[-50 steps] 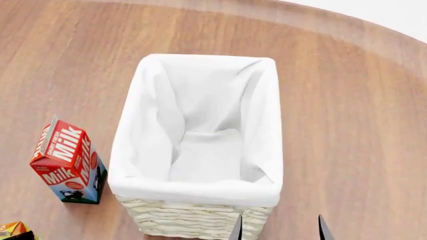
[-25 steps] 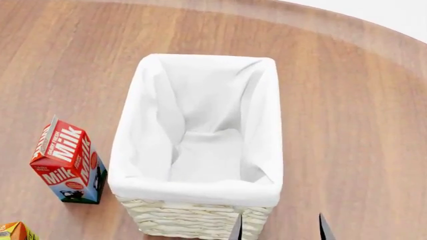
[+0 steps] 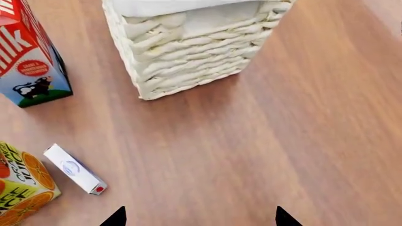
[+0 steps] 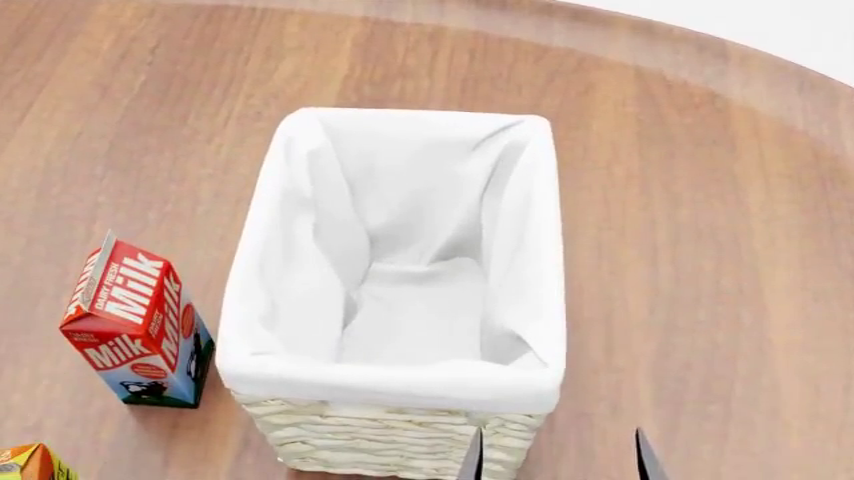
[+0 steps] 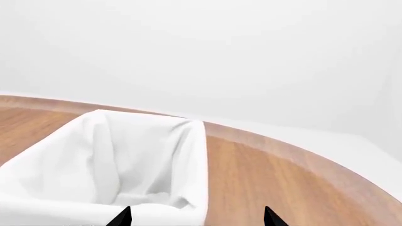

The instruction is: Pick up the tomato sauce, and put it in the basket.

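Observation:
The tomato sauce can is out of view in every frame. The basket [image 4: 400,385], cream wicker with a white cloth lining, stands in the middle of the wooden table and looks empty inside. Its wicker wall shows in the left wrist view [image 3: 188,52] and its lined rim in the right wrist view [image 5: 195,155]. My right gripper [image 4: 558,458] is open and empty, just in front of the basket's near right corner; it is also open in its own view [image 5: 196,219]. My left gripper [image 3: 199,219] is open and empty above bare table in front of the basket; the head view does not show it.
A red milk carton [image 4: 134,335] stands left of the basket and shows in the left wrist view [image 3: 28,56]. An orange juice carton [image 3: 22,188] and a small white box [image 3: 75,169] sit nearer me on the left. The table's curved edge [image 4: 747,70] runs at the back right.

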### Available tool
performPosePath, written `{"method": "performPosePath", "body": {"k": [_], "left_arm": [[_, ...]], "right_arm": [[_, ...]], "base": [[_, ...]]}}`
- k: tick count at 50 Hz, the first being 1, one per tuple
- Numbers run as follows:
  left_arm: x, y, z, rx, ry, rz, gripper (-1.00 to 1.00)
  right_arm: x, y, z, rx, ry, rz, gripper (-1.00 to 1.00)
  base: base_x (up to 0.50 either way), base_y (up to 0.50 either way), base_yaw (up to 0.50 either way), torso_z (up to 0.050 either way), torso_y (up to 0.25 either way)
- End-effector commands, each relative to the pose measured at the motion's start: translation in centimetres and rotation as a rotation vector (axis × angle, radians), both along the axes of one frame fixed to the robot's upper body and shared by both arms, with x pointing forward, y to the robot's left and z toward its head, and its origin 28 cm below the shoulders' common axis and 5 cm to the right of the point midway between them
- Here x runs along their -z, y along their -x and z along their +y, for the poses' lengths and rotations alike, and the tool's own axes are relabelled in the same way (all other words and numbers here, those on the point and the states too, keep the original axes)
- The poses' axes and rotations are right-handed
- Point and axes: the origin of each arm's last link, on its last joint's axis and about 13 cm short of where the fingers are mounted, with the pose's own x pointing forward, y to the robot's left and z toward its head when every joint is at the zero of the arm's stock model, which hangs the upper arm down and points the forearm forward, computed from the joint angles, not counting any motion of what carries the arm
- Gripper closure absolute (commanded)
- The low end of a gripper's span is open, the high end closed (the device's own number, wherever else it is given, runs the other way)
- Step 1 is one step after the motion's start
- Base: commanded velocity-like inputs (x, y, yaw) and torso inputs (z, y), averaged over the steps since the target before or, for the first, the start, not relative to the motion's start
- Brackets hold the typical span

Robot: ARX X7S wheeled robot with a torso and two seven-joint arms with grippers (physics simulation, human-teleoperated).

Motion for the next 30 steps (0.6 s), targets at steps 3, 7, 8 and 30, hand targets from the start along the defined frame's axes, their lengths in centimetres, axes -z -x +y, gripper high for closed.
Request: {"method": "performPosePath", "body": {"k": [3, 7, 8, 30], "left_arm": [[2.0, 0.7, 0.2, -0.006, -0.056, 0.059, -1.0], [2.4, 0.9, 0.3, -0.005, -0.061, 0.074, -1.0], [2.5, 1.0, 0.3, -0.007, -0.062, 0.076, -1.0], [2.8, 1.6, 0.8, -0.024, -0.096, 0.097, -1.0]], "right_arm": [[0.0, -0.1, 0.1, -0.002, 0.002, 0.003, -1.0], [0.0, 0.0, 0.1, -0.003, 0.003, 0.001, -1.0], [0.0, 0.0, 0.1, -0.004, 0.003, 0.0, -1.0], [0.1, -0.1, 0.0, -0.001, 0.002, 0.003, -1.0]], "base": [[0.0, 0.0, 0.0, 0.0, 0.0], [0.0, 0.0, 0.0, 0.0, 0.0], [0.0, 0.0, 0.0, 0.0, 0.0], [0.0, 0.0, 0.0, 0.0, 0.0]]}}
